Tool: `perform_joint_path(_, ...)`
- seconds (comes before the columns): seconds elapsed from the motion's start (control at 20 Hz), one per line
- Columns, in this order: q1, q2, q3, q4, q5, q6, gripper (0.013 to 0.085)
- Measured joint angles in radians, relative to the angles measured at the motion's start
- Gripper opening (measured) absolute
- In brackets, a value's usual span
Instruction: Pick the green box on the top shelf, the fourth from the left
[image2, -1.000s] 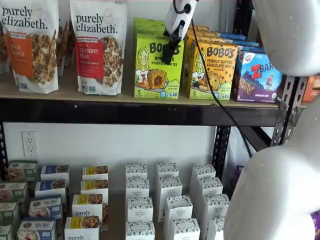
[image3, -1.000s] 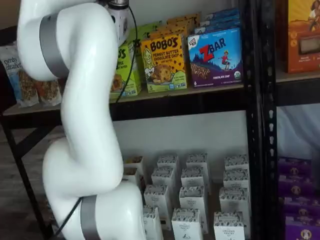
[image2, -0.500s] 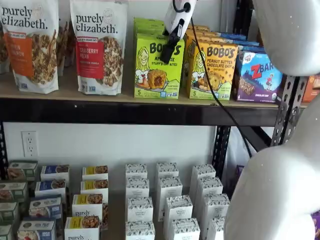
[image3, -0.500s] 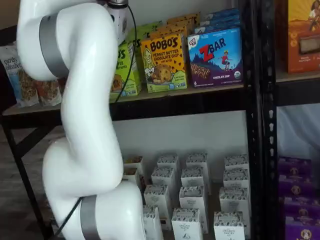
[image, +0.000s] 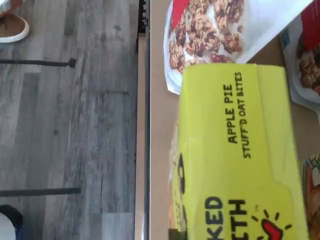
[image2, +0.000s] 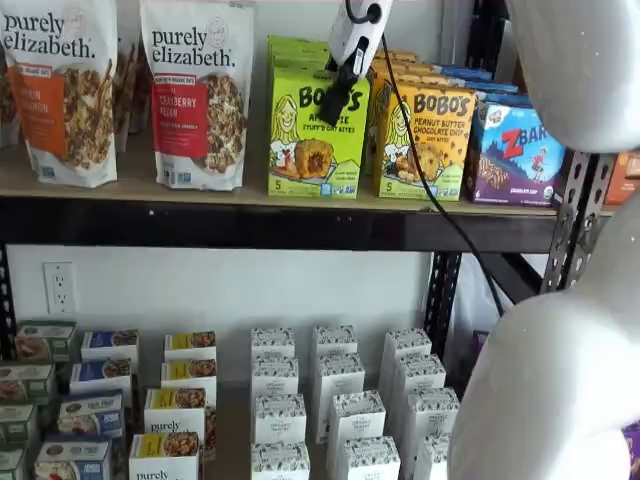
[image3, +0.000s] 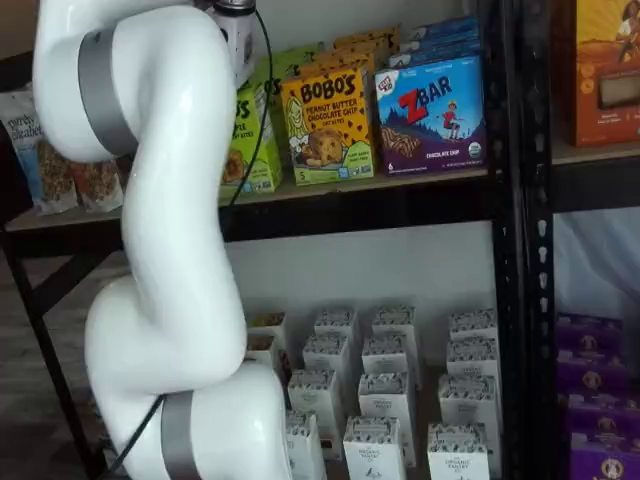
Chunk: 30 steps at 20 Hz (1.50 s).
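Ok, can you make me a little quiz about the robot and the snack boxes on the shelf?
1. True or false: the green box stands on the top shelf.
2. Which box stands beside the green box, on the side away from the granola bags? A) the yellow-orange Bobo's box B) a red box C) a white box
3. Fill in: in the wrist view the green box's lid reads "APPLE ___ STUFF'D OAT BITES".

Key
1. True.
2. A; the Zbar box comes after it.
3. PIE. The gripper shows side-on in front of this box, so its opening cannot be judged.
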<state>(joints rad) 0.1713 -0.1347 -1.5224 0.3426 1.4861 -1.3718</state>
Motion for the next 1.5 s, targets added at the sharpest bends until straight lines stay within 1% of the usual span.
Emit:
perform_joint_path(0.05, 0.000, 0.000, 0.000, 0.000, 0.000, 0.000, 0.0410)
perform_joint_path(0.1, 0.000, -0.001, 0.000, 0.000, 0.000, 0.000, 0.0370)
perform_joint_path(0.15, 0.000, -0.001, 0.000, 0.000, 0.000, 0.001, 0.0370)
perform_joint_path(0.25, 0.001, -0.001, 0.000, 0.001, 0.001, 0.001, 0.0290)
perform_joint_path(0.5, 0.002, 0.004, -0.009, -0.002, 0.015, 0.003, 0.0290)
perform_joint_path(1.0, -0.001, 0.005, -0.034, 0.014, 0.061, 0.009, 0.0290)
perform_joint_path(1.5, -0.003, -0.046, 0.001, 0.028, 0.084, 0.013, 0.0290)
